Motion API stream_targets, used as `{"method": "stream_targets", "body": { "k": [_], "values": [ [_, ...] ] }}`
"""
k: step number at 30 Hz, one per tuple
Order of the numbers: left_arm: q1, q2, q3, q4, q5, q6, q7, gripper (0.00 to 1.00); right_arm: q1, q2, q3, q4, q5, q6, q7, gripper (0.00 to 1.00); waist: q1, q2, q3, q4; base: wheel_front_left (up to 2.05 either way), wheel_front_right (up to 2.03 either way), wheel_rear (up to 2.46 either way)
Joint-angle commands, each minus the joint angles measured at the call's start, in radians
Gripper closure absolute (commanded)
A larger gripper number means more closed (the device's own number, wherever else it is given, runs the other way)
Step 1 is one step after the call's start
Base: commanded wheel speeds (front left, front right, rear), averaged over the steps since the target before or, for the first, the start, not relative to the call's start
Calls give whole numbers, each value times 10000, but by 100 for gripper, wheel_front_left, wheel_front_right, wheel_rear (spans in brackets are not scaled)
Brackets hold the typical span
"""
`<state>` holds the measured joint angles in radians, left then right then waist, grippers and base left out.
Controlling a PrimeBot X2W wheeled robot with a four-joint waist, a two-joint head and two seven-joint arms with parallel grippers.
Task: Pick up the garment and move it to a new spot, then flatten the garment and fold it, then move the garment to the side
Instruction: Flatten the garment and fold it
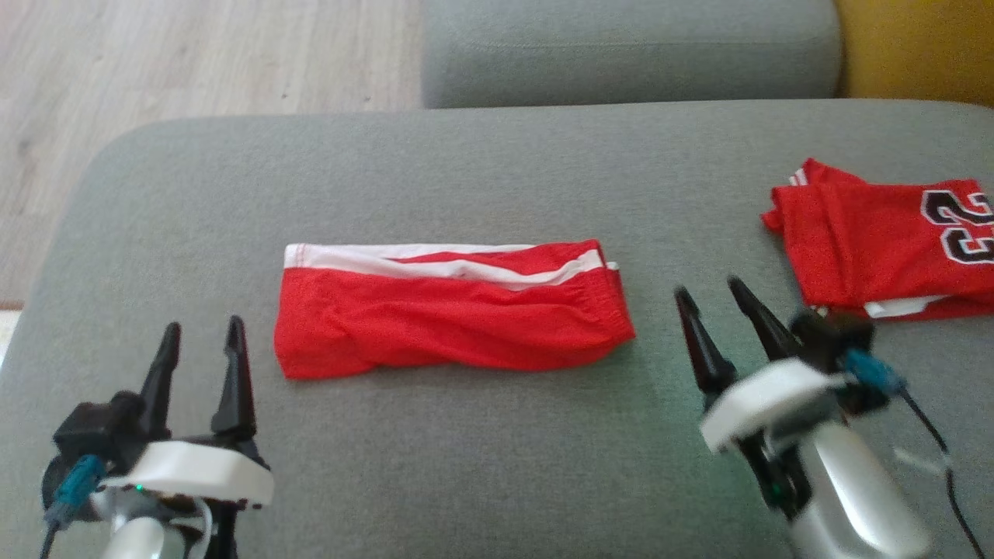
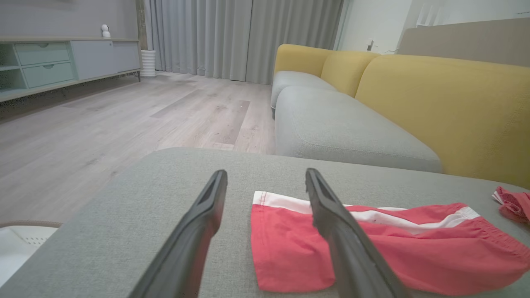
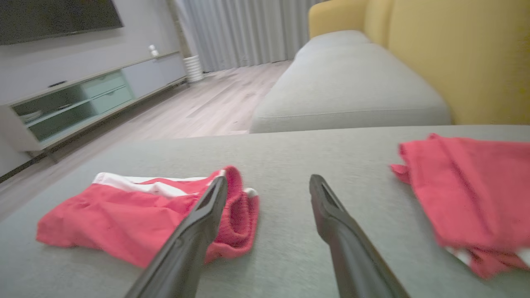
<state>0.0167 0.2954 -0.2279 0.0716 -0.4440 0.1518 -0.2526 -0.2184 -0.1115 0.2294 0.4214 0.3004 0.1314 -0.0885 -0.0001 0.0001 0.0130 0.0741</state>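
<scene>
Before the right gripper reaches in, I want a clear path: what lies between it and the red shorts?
Nothing but bare grey sofa cushion lies between the right gripper and the red shorts, as the head view shows.

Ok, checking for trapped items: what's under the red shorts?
The red shorts lie flat on the grey cushion, which shows all around them; the patch directly beneath is covered.

Pale wood floor (image 2: 103,124). Grey curtains (image 2: 232,37), full height. Low cabinet (image 2: 70,62) along wall (image 2: 62,16). Sofa (image 2: 352,136): grey seats, yellow backrest (image 2: 447,111).
</scene>
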Motion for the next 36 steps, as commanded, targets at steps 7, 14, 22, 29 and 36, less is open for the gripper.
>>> {"method": "stream_targets", "body": {
  "k": [7,14,22,29,36],
  "values": [
    [-858,-591,588,172,384,-677,-91,0,-2084,420,752,1232,-53,-7,1059,0,1,-1,293,708,0,0,0],
    [-967,-970,1026,469,591,-1112,-91,0,-2819,510,570,2991,-315,-7,1330,0,1,-1,528,1081,0,0,0],
    [-1124,-1263,1433,636,839,-1541,-91,0,-3290,572,-225,4367,-512,-7,1208,0,1,-1,971,1253,0,0,0],
    [-1329,-1392,1666,763,1018,-1798,-91,0,-3482,604,-516,5187,237,-7,1481,0,1,-1,1372,1391,0,0,0],
    [-1469,-1563,1843,953,1214,-2011,-91,0,-3295,610,966,5042,2868,-7,3131,0,1,-1,1402,1562,0,0,0]
  ]
}}
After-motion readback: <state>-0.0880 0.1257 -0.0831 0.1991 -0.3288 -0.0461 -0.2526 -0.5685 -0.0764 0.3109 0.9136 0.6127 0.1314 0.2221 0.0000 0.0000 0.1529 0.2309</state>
